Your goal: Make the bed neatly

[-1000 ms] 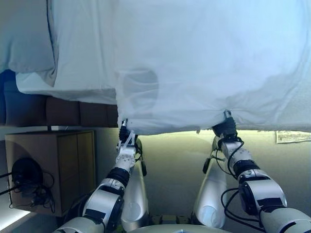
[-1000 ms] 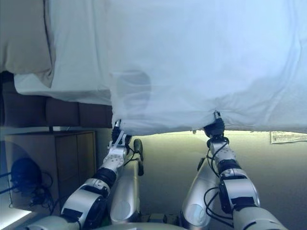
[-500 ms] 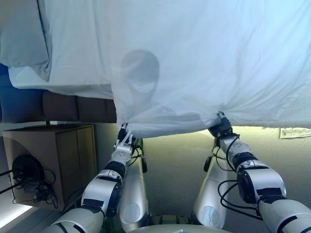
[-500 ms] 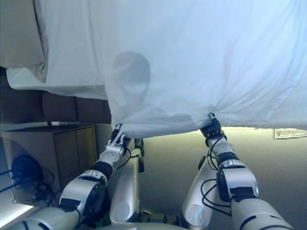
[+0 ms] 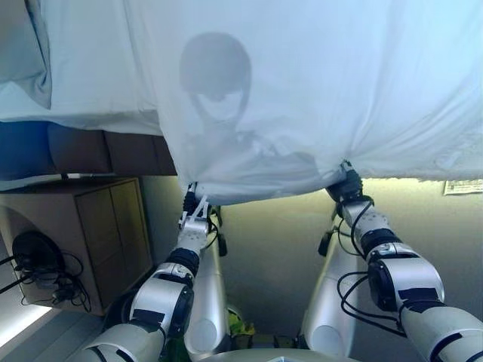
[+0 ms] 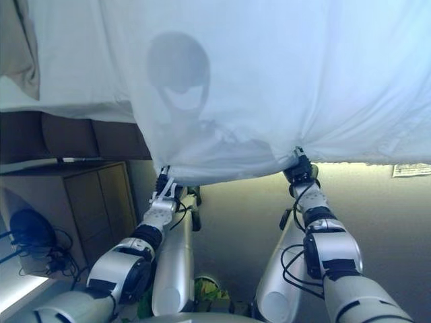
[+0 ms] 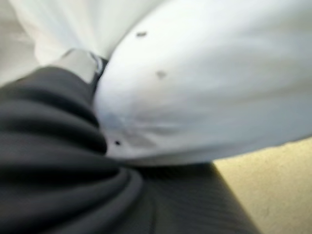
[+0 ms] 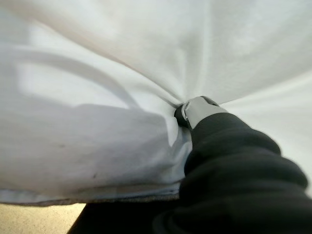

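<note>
- The white duvet point(image 5: 317, 83) hangs spread over the near side of the bed, its lower hem lifted above the floor and gathered at two points — one at each hand.
- The left hand point(image 5: 195, 215) meets the hem near the duvet's left corner; the cloth bunches where it goes into the hand. In the left wrist view a silver finger point(image 7: 80, 63) shows buried in the folds, so I judge the hand clamped on the cloth.
- The right hand point(image 5: 346, 187) is at the hem well apart from the left; in the right wrist view creases run into the one silver finger point(image 8: 197, 109) that shows, which reads as a clamp on the duvet too.
- Handling, as a judgement: soft and limp, light for its bulk, puffy — it sags between the two holds and will billow rather than follow stiffly.
- Best held at the hem with a good gather of cloth in each hand, the holds kept wide so the edge stays taut; a thin pinch could slip.
- A pillow point(image 5: 26, 45) lies at the upper left, and a wooden bedside cabinet point(image 5: 90, 234) stands on the floor to the left.
</note>
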Motion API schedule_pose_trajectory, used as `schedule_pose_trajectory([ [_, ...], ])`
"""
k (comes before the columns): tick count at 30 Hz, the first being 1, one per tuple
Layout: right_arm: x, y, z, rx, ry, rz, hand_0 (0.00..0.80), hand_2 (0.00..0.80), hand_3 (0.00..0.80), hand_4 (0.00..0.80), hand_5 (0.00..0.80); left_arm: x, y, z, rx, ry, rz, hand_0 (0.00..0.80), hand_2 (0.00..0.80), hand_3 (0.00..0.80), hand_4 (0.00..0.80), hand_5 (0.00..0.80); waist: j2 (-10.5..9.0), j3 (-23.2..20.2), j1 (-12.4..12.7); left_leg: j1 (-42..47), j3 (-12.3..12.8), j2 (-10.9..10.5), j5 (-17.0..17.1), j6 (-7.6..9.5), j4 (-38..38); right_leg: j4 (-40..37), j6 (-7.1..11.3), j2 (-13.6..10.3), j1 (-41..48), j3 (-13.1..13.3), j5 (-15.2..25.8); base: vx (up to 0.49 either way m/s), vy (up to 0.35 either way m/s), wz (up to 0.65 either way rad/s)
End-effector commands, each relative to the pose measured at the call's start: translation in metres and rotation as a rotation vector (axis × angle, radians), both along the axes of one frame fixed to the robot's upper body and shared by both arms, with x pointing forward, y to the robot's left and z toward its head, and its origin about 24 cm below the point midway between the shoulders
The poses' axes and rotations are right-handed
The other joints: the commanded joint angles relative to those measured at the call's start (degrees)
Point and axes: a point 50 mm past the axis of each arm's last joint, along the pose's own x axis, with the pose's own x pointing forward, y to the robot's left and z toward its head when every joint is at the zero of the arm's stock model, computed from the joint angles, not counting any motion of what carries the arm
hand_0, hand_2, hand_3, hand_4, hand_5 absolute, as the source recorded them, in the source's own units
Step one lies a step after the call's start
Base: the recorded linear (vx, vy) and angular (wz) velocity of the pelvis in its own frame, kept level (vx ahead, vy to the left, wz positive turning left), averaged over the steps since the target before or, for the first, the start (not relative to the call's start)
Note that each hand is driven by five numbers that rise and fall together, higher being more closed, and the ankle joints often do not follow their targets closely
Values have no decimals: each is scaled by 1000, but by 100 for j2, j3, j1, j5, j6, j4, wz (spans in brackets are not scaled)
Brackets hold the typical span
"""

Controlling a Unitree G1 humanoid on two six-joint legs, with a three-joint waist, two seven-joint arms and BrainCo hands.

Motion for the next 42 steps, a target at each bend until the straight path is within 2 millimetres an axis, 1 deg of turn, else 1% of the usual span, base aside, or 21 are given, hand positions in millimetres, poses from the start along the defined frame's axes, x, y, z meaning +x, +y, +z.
schedule_pose_trajectory([
  [1,-44,19,-69,23,315,26,800,800,800,800,800,-37,24,-46,19,280,124,800,800,800,800,800,23,140,84,-628,5,-237,839,354,-61,-3,17,-93,-282,63,317,0,0,0],
  [2,-46,17,-72,19,349,18,675,675,675,675,675,-38,24,-47,12,294,117,800,800,800,800,800,11,140,85,-618,3,-233,836,357,-40,-2,18,-99,-260,54,322,0,0,0],
  [3,-48,15,-73,13,377,13,122,122,122,122,122,-38,24,-48,7,307,111,0,0,0,0,0,3,140,81,-595,7,-223,837,361,-32,2,20,-97,-228,43,316,0,0,0],
  [4,-49,14,-75,7,405,11,0,0,0,0,0,-38,24,-48,0,319,100,0,0,0,0,0,-4,140,76,-556,12,-219,834,366,-24,4,20,-97,-183,32,317,0,0,0],
  [9,-56,9,-82,-16,529,-8,0,0,0,0,0,-35,33,-47,4,352,84,0,0,0,0,0,-36,140,90,-165,45,-176,805,366,-74,-37,34,-162,256,-78,292,35,-16,3],
  [11,-57,7,-83,-4,555,-55,0,0,0,0,0,-35,44,-47,-20,384,104,0,0,0,0,0,-86,139,118,232,63,-153,775,357,-126,-107,27,-221,718,-163,296,94,-36,3],
  [15,-61,8,-87,27,570,-90,0,0,0,0,0,-43,55,-53,-48,420,147,0,0,0,0,0,-142,132,82,661,93,-152,811,367,-304,-267,16,-232,1183,-233,355,52,4,2],
  [16,-66,8,-92,55,591,-110,0,0,0,0,0,-50,61,-59,-60,441,179,0,0,0,0,0,-166,42,90,813,110,-150,797,372,-377,-330,15,-235,1353,-256,352,101,2,3],
  [18,-72,8,-96,98,606,-122,0,0,0,0,0,-57,70,-62,-56,444,218,0,0,0,0,0,-189,-30,91,1035,123,-138,782,378,-480,-422,16,-249,1572,-288,357,121,1,2],
  [20,-72,4,-93,174,535,-118,0,0,0,0,0,-59,86,-59,-54,368,278,0,0,0,0,0,-198,-137,108,1361,169,-103,697,382,-605,-511,16,-286,1866,-345,292,147,22,2],
  [21,-70,6,-90,181,495,-105,0,0,0,0,0,-59,88,-57,-48,334,287,0,0,0,0,0,-195,-149,99,1436,176,-112,744,395,-663,-557,9,-295,1929,-347,344,123,36,1],
  [22,-66,11,-83,187,442,-88,0,0,0,0,0,-57,87,-52,-42,283,293,0,0,0,0,0,-191,-168,94,1569,193,-109,682,398,-711,-568,6,-300,2035,-353,283,64,29,2],
  [25,-60,24,-65,183,268,-42,0,0,0,0,0,-51,81,-37,-51,98,284,0,0,0,0,0,-188,-202,60,1704,222,-137,726,433,-827,-615,-23,-299,2141,-326,301,26,7,1],
  [27,-54,32,-45,189,99,-3,0,0,0,0,0,-46,68,-23,-89,-97,226,0,0,0,0,0,-194,-195,61,1737,238,-144,658,440,-812,-579,-39,-294,2196,-333,212,-4,-22,-2],
  [29,-46,37,-28,185,-23,35,0,0,0,0,0,-39,55,-10,-95,-229,163,0,0,0,0,0,-211,-159,71,1708,229,-148,655,455,-802,-572,-46,-274,2197,-341,198,-28,-67,0],
  [30,-45,38,-23,180,-68,51,0,0,0,0,0,-37,52,-6,-99,-272,140,0,0,0,0,0,-217,-147,78,1683,227,-153,707,466,-820,-599,-56,-269,2187,-344,250,-21,-92,1],
  [32,-38,46,-4,190,-248,129,0,0,0,0,0,-30,36,11,-138,-419,70,0,0,0,0,0,-251,-58,110,1599,221,-155,717,472,-785,-600,-63,-243,2173,-378,258,-38,-102,1],
  [34,-33,52,6,181,-359,196,0,0,0,0,0,-25,24,21,-188,-517,10,0,0,0,0,0,-286,28,139,1502,209,-169,740,489,-761,-606,-73,-216,2115,-395,302,-42,-100,1],
  [36,-28,51,11,168,-392,227,0,0,0,0,0,-21,18,24,-206,-564,-38,0,0,0,0,0,-316,100,158,1406,201,-174,747,489,-713,-601,-76,-199,2061,-408,328,-38,-90,2],
  [38,-21,45,13,158,-383,241,0,0,0,0,0,-15,13,29,-192,-590,-97,0,0,0,0,0,-392,139,199,1251,187,-159,690,479,-635,-568,-69,-157,1969,-444,286,-31,-116,3],
  [42,-19,31,4,220,-327,182,0,0,0,0,0,-8,16,31,-157,-574,-140,0,0,0,0,0,-522,139,231,976,149,-168,753,484,-535,-548,-102,-84,1774,-474,382,-23,-90,6],
])
